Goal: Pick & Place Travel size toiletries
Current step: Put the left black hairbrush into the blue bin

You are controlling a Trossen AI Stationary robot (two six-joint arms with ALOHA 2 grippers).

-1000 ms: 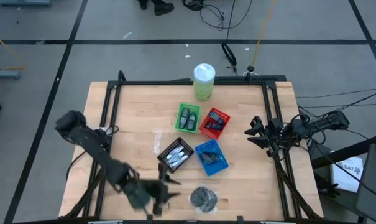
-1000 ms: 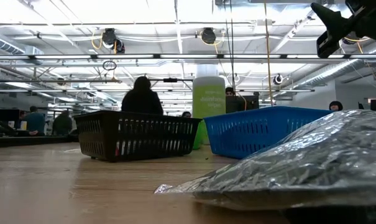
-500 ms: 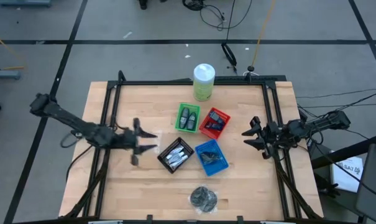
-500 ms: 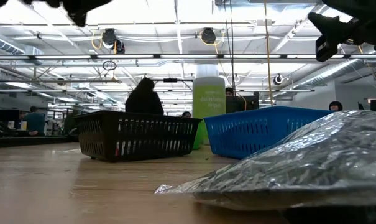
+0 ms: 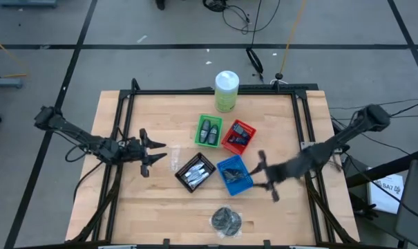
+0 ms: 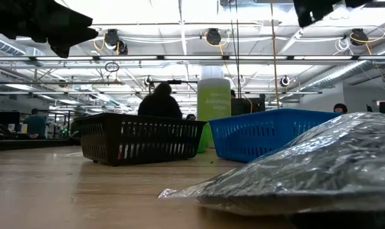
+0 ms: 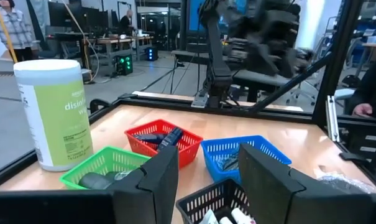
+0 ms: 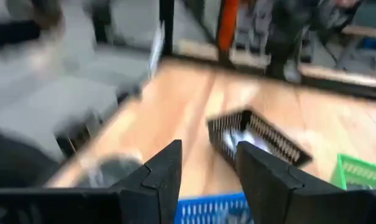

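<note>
A: Near edge first. What's the shiny lump?

B: Grey discs in a clear bag (image 5: 226,220), lying on the table (image 5: 160,214) near the front edge. In the low view the bag (image 6: 307,168) fills the foreground and is cut off at the right, so no count possible.

A: Trays?

B: Four, clustered mid-table. Black tray (image 5: 195,171) holds white tubes – only tips show in the left wrist view. Blue tray (image 5: 234,173) just beside it, dark contents, too jumbled to name. Behind them the green tray (image 5: 209,131) with two dark grey oval bottles (image 5: 209,130), and the red tray (image 5: 239,136) with navy flat packs (image 7: 166,138). The red tray is hidden in the low view.

A: Grippers?

B: Left gripper (image 5: 152,153) hangs above the table, left of the black tray, jaws spread, nothing between them. Right gripper (image 5: 266,177) is just right of the blue tray – motion-blurred from above. Its wrist view shows both fingers (image 8: 169,171) apart with an empty gap, also smeared.

A: Far end?

B: Pale-green canister (image 5: 226,90) with white lid, upright at the back edge. Small clear scrap (image 5: 174,159) on the wood beside the left gripper, can't identify. People (image 6: 159,102) in the room beyond, seated, partly hidden by the black tray.
</note>
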